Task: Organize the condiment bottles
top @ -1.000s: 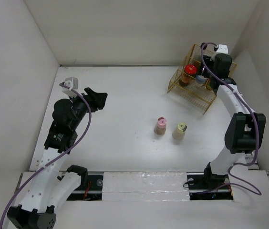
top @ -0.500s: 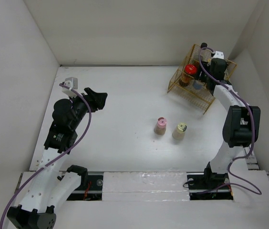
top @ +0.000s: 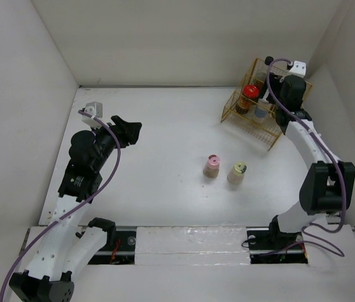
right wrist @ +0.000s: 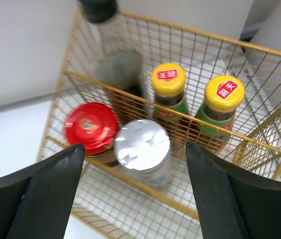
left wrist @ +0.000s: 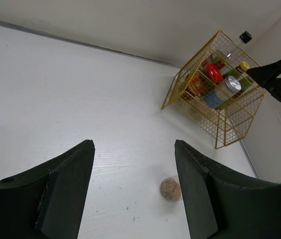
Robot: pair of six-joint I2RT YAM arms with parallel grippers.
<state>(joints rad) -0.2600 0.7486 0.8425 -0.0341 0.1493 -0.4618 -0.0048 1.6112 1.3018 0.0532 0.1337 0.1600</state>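
We count seven condiment bottles, all upright, long axis vertical, caps up. Five stand inside the yellow wire basket point(top: 253, 119) at the far right corner of the desk point(top: 165, 119).

Right wrist view of the basket:
- **Back row:** the tall black-capped bottle point(right wrist: 123, 69) is blurred, its cap cut off by the top edge. Next to it is the first yellow-capped bottle point(right wrist: 168, 78), then the second yellow-capped bottle point(right wrist: 224, 93) toward the basket's right wall.
- **Front row:** the red-capped jar point(right wrist: 91, 128) and the silver-capped jar point(right wrist: 141, 144) stand side by side.
- Wires and caps hide most of the labels, so we cannot read them.

The pink-capped bottle point(top: 212, 165) and the cream-capped bottle point(top: 237, 172) stand near the desk's middle. They are just beside each other, not touching, and well apart from the basket. The left wrist view shows only one of the pair, from above, partly hidden by a finger.

The right claw point(right wrist: 134, 145) is over the basket, fingers wide apart and empty. The silver cap lines up between them, and we cannot tell how low they reach. The left claw point(left wrist: 133, 144) is also spread and empty, above the desk's left side, aimed toward the basket.
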